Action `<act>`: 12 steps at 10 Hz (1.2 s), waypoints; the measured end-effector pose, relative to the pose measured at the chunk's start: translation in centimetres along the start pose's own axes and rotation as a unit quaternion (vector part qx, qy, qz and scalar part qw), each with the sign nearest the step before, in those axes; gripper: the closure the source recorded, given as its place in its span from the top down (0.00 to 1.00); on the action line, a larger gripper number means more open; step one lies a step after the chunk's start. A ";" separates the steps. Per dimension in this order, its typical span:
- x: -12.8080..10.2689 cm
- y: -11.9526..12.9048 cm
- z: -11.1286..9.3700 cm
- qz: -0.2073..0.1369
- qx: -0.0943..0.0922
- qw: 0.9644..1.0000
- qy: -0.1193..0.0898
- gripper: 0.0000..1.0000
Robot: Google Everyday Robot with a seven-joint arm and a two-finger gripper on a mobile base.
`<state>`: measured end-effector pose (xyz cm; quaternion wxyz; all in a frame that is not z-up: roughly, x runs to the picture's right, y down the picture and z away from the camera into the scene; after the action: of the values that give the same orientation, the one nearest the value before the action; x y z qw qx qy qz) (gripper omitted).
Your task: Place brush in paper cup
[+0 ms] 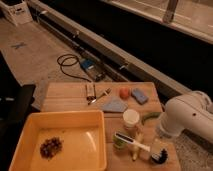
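The brush (pixel 145 148) lies on the wooden table (pixel 65 102) at the front right, with a white handle pointing left and a black bristle head (pixel 159 156) at the right. The white paper cup (pixel 131 118) stands upright just behind the handle. My gripper (pixel 161 134) is at the low end of the bulky white arm (pixel 187 117), right of the cup and well above the bristle head. The gripper's tips show below the arm.
A yellow bin (pixel 30 135) with dark bits (pixel 50 147) fills the front left. A grey cloth (pixel 114 105), orange ball (pixel 124 93), blue sponge (pixel 139 96), utensils (pixel 93 93) and a green object (pixel 148 118) lie on the table. A black cable (pixel 69 62) is on the floor behind.
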<state>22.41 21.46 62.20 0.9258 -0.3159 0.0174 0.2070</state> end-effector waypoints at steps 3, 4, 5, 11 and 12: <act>-0.1 0.2 0.2 0.000 -0.002 1.000 0.002 0.80; -0.4 0.6 1.0 -0.002 -0.009 1.000 0.004 0.80; -0.7 1.2 2.2 -0.007 -0.015 1.000 0.010 0.80; -2.9 4.8 8.1 -0.052 -0.066 0.995 0.047 0.80; -3.2 5.0 9.1 -0.058 -0.076 0.994 0.053 0.78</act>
<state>16.61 29.23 67.15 0.9074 -0.3963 0.0324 0.1361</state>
